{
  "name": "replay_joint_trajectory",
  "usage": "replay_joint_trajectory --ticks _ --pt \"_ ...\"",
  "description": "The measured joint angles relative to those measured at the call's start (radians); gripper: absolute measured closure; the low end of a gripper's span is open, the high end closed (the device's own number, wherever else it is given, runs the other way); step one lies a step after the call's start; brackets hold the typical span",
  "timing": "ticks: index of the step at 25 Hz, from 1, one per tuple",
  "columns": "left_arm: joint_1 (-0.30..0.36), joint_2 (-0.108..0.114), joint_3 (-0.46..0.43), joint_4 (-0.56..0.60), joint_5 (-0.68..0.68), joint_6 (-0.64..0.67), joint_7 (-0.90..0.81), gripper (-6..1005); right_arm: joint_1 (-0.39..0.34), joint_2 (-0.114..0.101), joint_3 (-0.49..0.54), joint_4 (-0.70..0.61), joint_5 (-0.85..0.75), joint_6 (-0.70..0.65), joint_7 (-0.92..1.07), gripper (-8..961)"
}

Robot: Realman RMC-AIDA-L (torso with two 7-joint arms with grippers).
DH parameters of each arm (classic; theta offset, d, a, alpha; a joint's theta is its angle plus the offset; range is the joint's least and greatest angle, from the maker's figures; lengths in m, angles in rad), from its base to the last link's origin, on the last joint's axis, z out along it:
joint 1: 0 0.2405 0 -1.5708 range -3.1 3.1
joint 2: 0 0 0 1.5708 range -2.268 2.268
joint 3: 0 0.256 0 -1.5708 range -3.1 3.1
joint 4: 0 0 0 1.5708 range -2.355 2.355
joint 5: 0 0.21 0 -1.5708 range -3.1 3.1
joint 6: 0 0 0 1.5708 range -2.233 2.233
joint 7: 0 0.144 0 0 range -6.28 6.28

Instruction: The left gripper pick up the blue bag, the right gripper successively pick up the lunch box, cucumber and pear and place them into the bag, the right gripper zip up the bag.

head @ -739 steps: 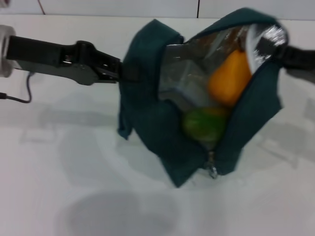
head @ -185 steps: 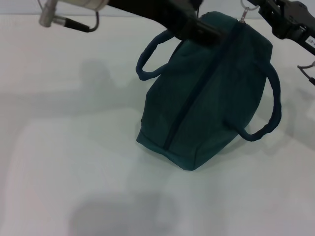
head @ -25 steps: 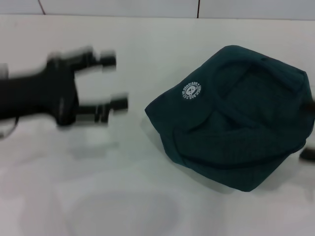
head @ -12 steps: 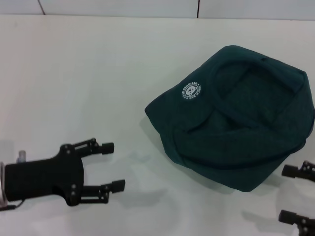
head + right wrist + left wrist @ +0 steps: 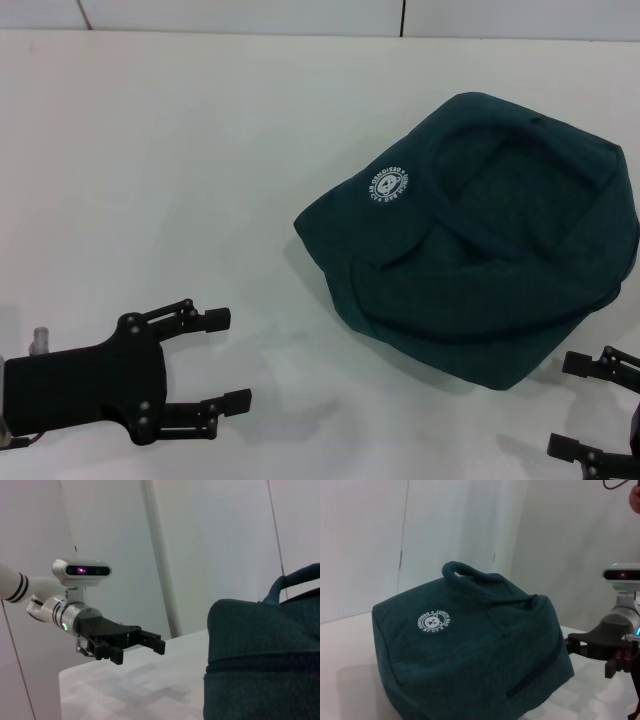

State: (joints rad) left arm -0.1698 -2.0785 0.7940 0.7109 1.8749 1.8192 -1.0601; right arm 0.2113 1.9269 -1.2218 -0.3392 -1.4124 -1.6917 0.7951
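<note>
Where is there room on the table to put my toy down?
The wide bare stretch left of the blue bag and beyond the left end effector is free. It's tight between the bag's near edge and the right end effector.

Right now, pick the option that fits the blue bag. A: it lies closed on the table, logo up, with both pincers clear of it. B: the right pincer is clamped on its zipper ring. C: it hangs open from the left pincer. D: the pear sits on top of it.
A: the blue bag rests shut on the table, its white logo facing up, while the left pincer and right pincer sit open, apart from it.
</note>
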Motion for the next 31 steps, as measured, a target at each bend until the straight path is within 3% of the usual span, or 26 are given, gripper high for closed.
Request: replay_joint_trajectory --ticks 22,25,31 --pt "-0.001 -0.001 -0.002 0.007 0.005 0.033 0.019 124 -0.001 0.007 0.001 0.000 -0.004 -0.013 -0.013 78" --pt "-0.001 0.001 -0.003 0.007 0.005 0.041 0.024 124 0.006 0.019 0.001 -0.004 0.001 -0.015 -0.013 79" --pt "0.008 0.001 -0.005 0.007 0.003 0.046 0.052 124 0.044 0.071 -0.005 -0.007 -0.006 -0.007 -0.015 79"
